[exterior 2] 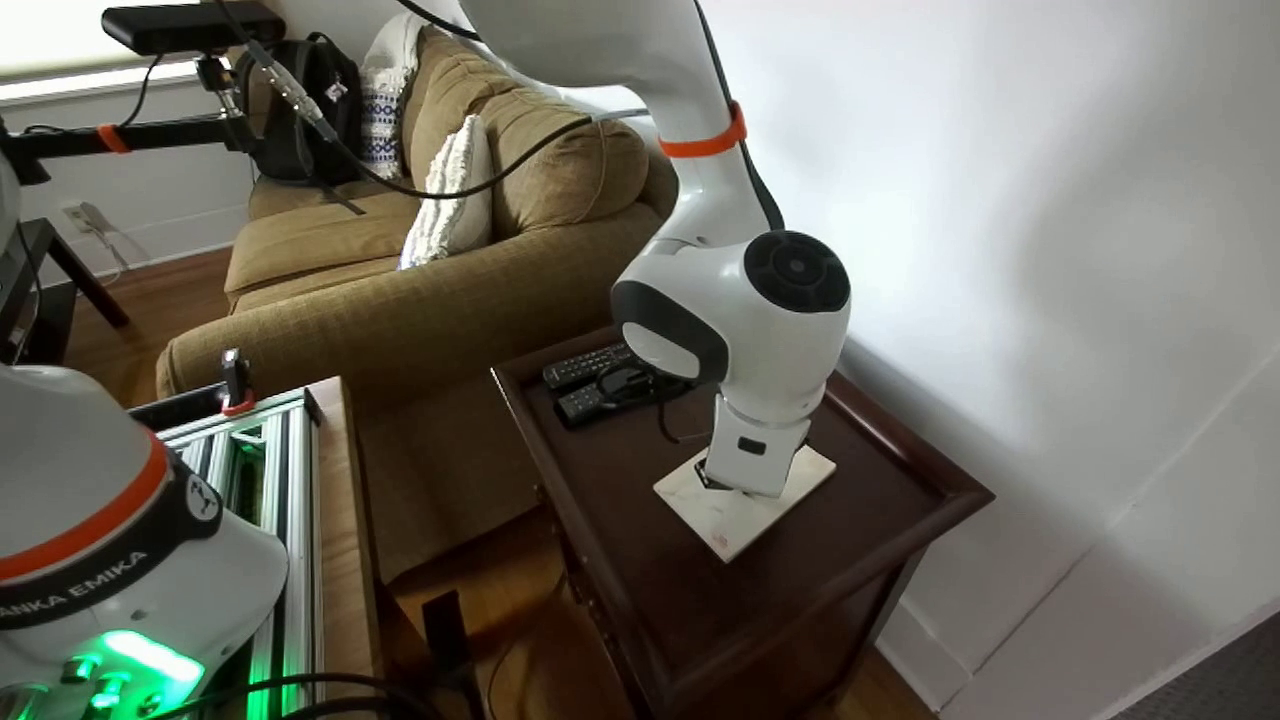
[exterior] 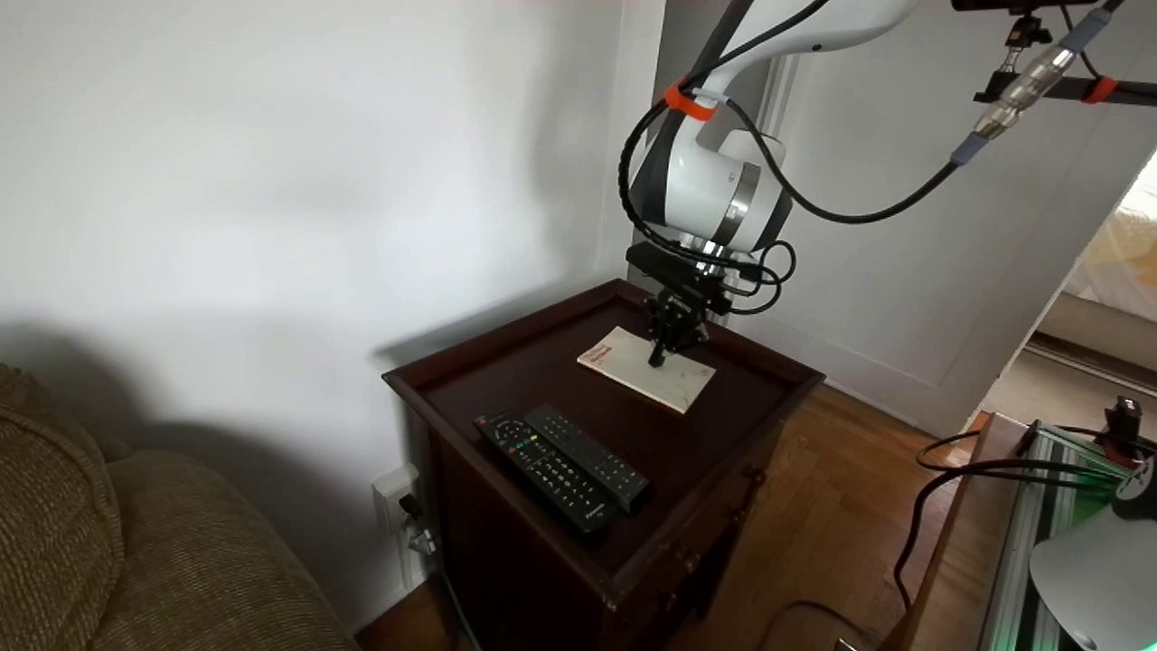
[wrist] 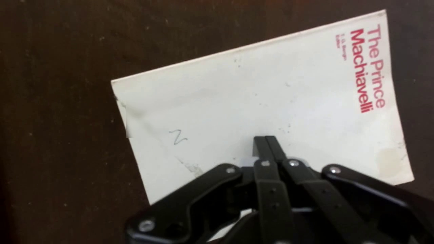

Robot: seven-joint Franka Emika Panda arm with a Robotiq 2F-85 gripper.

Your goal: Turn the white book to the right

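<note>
The white book [exterior: 628,366] lies flat on the dark nightstand top, and shows in an exterior view [exterior 2: 722,515] partly behind the arm. In the wrist view the book [wrist: 217,98] sits at a slant, with red title print at its right end. My gripper [exterior: 657,359] is over the middle of the book, pointing down. In the wrist view the gripper's fingertips [wrist: 266,138] are pressed together with nothing between them. They are at or just above the cover; I cannot tell if they touch it. The gripper hides part of the book's lower side.
The nightstand [exterior: 542,398] has a raised rim. Two black remote controls, one [exterior: 547,470] beside the other [exterior: 592,452], lie at the end away from the book. A wall stands along one side, and a brown sofa [exterior 2: 430,290] is close by.
</note>
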